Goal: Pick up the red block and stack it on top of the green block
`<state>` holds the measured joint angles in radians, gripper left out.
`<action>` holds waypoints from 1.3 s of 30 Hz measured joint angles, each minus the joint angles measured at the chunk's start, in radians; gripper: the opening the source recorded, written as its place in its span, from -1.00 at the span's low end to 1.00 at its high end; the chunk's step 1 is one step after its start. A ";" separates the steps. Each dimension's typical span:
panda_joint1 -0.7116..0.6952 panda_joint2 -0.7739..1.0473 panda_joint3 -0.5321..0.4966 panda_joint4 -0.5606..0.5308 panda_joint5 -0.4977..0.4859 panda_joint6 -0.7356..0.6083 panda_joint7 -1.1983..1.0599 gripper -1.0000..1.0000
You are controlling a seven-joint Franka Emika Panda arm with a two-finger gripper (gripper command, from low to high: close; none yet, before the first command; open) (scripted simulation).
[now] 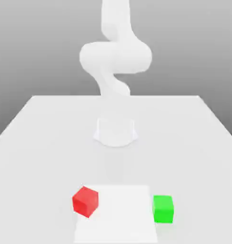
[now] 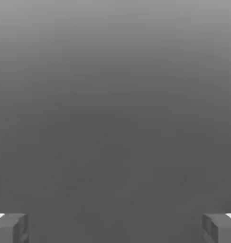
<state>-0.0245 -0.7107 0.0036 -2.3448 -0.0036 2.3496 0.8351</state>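
Observation:
The red block (image 1: pixel 85 201) sits on the white table near its front edge, towards the exterior view's left, turned so that one corner faces the camera. The green block (image 1: pixel 163 208) rests on the table to the exterior view's right of it, about three block widths away, squarely aligned. In the hand view my gripper (image 2: pixel 115 228) is open: its two grey fingertips (image 2: pixel 10 227) stand far apart with nothing between them, against plain grey background. Neither block appears in the hand view.
The white arm (image 1: pixel 115 57) rises from its round base (image 1: pixel 116 132) at the table's middle. A pale white rectangular patch (image 1: pixel 115 214) lies between the two blocks. The white table (image 1: pixel 41 143) stretches wide on both sides.

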 joint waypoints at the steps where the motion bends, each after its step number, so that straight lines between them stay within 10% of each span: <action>1: -0.011 0.040 0.001 -0.020 -0.002 0.022 0.016 0.00; 26: -0.160 0.951 -0.018 -0.348 0.021 0.584 0.261 0.00; 27: -0.162 0.976 -0.016 -0.345 0.020 0.605 0.262 -1.00; 39: -0.166 0.819 -0.014 -0.368 0.009 0.473 0.270 -1.00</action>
<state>-0.1908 0.1085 -0.0109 -2.7126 0.0051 2.8222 1.1053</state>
